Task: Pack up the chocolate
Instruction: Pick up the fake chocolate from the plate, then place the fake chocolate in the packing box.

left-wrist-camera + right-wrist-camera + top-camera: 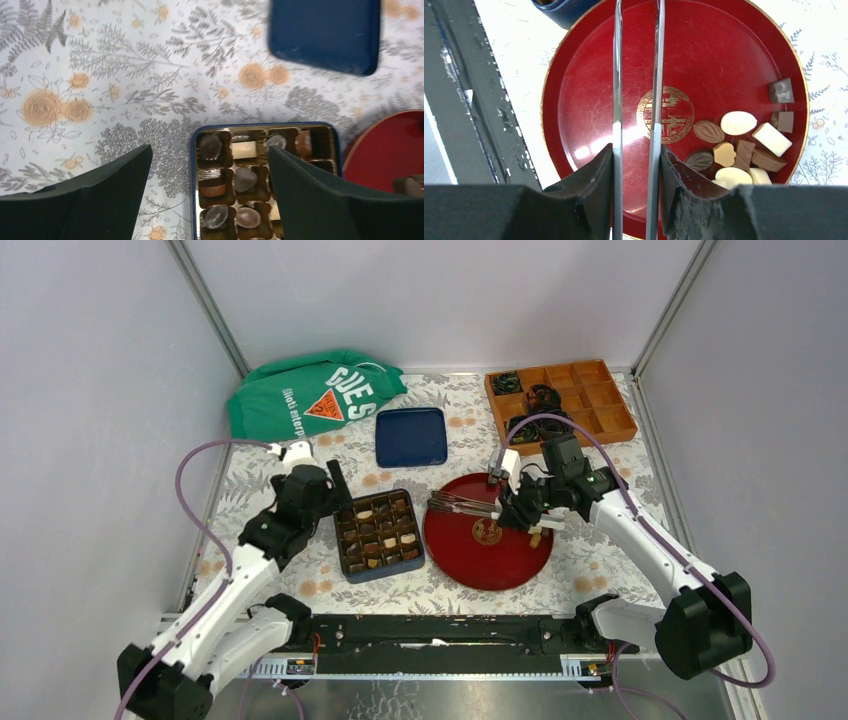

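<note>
A blue box (pixel 340 540) with gold compartments holds several chocolate pieces (pixel 245 178), dark, mid brown and a few cream. My left gripper (pixel 210 148) hangs over the box's far left corner, open, with nothing between its fingers. To the right lies the red plate (pixel 724 50), with loose chocolate (pixel 739 150) heaped on one side of it. My right gripper (pixel 636 147) is shut on metal tongs (pixel 618 75). The tongs (pixel 460 505) reach over the plate toward the box. Their tips run out of the right wrist view.
The box's blue lid (pixel 410 435) lies behind the box. A green bag (pixel 310 395) sits at the back left. An orange compartment tray (pixel 590 400) with black cables stands at the back right. Walls close in on three sides.
</note>
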Available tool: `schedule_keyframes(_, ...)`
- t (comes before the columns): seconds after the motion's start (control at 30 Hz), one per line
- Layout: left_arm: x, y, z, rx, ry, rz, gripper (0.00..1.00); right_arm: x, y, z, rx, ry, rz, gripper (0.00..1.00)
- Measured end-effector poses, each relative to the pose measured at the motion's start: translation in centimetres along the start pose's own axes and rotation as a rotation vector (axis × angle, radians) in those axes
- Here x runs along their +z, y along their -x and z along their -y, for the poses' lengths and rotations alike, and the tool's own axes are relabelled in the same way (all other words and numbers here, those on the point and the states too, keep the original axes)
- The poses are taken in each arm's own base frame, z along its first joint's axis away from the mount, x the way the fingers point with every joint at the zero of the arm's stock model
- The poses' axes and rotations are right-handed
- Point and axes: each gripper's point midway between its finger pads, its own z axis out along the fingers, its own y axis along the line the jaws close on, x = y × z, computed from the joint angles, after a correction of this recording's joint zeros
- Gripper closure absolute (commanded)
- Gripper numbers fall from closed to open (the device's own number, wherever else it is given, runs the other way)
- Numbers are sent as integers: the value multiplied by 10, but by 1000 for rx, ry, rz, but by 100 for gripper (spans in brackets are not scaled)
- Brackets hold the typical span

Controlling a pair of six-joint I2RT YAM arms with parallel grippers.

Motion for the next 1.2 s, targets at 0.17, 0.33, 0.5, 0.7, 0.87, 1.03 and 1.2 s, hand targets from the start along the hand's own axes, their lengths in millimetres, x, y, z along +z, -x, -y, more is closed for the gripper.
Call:
schedule_keyframes(0.17, -28, 30, 12, -23, -137, 139, 1, -3, 5, -12, -28, 53, 36, 97)
schedule_keyframes(0.33, -55, 46, 22, -13, -286, 264, 1, -3, 6, -22, -43, 107, 52, 97)
schedule_keyframes(0.5, -65, 52, 28, 6, -350, 311, 1, -3, 9, -30, -76, 147, 72, 97)
schedule_keyframes(0.7, -66, 52, 30, 23, -359, 312, 1, -2, 26, -43, -207, 205, 71, 97)
schedule_keyframes(0.87, -72, 58, 25, 9, -351, 346, 1, 14, 51, -59, -368, 272, 61, 96)
schedule_keyframes(1.03, -85, 71, 14, -30, -330, 422, 1, 37, 66, -77, -487, 339, 10, 96)
schedule_keyframes(1.2, -90, 77, 6, -53, -301, 460, 1, 60, 87, -90, -573, 363, -34, 96)
